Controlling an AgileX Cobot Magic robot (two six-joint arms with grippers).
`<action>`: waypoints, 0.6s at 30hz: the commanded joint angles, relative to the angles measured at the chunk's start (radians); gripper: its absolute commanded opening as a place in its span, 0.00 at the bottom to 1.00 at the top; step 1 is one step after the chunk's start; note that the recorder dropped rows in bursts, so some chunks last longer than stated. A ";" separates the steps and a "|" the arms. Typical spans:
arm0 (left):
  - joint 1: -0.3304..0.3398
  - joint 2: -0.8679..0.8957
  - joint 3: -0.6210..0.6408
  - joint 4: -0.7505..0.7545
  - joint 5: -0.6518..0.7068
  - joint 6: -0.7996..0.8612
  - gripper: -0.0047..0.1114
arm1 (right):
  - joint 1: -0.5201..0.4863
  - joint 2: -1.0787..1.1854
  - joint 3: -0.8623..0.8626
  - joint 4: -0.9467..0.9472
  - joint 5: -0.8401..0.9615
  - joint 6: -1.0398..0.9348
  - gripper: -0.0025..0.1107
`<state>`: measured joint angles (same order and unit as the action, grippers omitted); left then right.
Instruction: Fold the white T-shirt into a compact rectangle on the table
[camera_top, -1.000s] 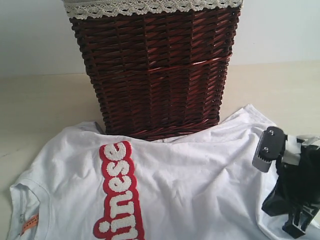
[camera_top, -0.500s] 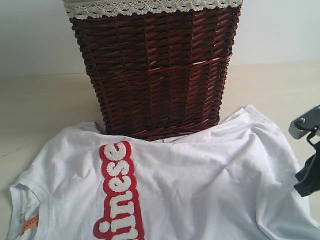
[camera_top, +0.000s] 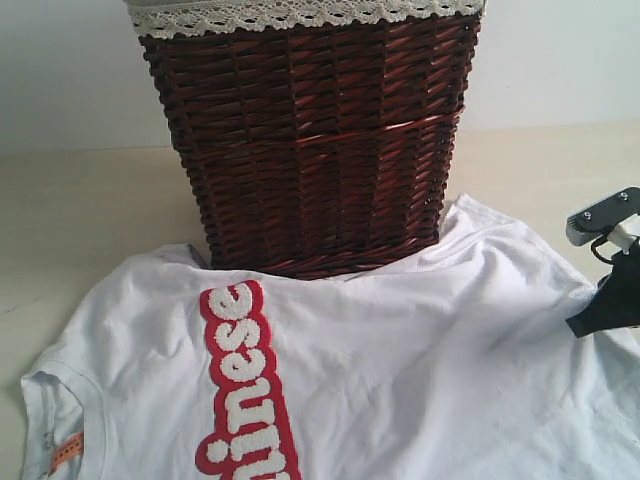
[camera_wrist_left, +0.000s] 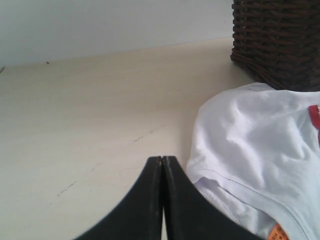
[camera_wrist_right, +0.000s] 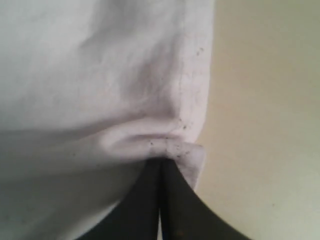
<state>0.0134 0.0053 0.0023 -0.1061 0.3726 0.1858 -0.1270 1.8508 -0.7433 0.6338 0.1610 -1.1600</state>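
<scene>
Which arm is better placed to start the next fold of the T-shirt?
Right. The right claw is shut on the hemmed edge of the white T-shirt, with fabric bunched at its tips. The left claw is shut on nothing, over bare table beside the neckline.

The basket (camera_top: 310, 140) stands on the table (camera_top: 80, 210) at the rear centre of the exterior view, in front of the wall (camera_top: 60, 70). The T-shirt (camera_top: 420, 350) lies spread on the table directly before it, its far edge touching the basket's base. The lettered band (camera_top: 245, 390) runs front to back, left of the shirt's centre, and the neck tag (camera_top: 66, 452) lies at the near left. The right gripper (camera_wrist_right: 160, 161) sits at the shirt's right edge, jaws pinched on the hem, and the left gripper (camera_wrist_left: 162, 160) sits over bare table just beside the collar end.
</scene>
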 joint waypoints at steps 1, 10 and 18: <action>-0.003 -0.005 -0.002 -0.006 -0.010 0.002 0.04 | -0.004 -0.011 0.003 -0.038 0.038 0.031 0.02; -0.003 -0.005 -0.002 -0.006 -0.010 0.002 0.04 | -0.008 -0.083 0.007 -0.233 0.342 0.180 0.02; -0.003 -0.005 -0.002 -0.006 -0.010 0.002 0.04 | -0.008 -0.225 0.009 -0.189 0.319 0.131 0.02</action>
<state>0.0134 0.0053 0.0023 -0.1061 0.3726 0.1858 -0.1318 1.7041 -0.7394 0.4341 0.4934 -1.0032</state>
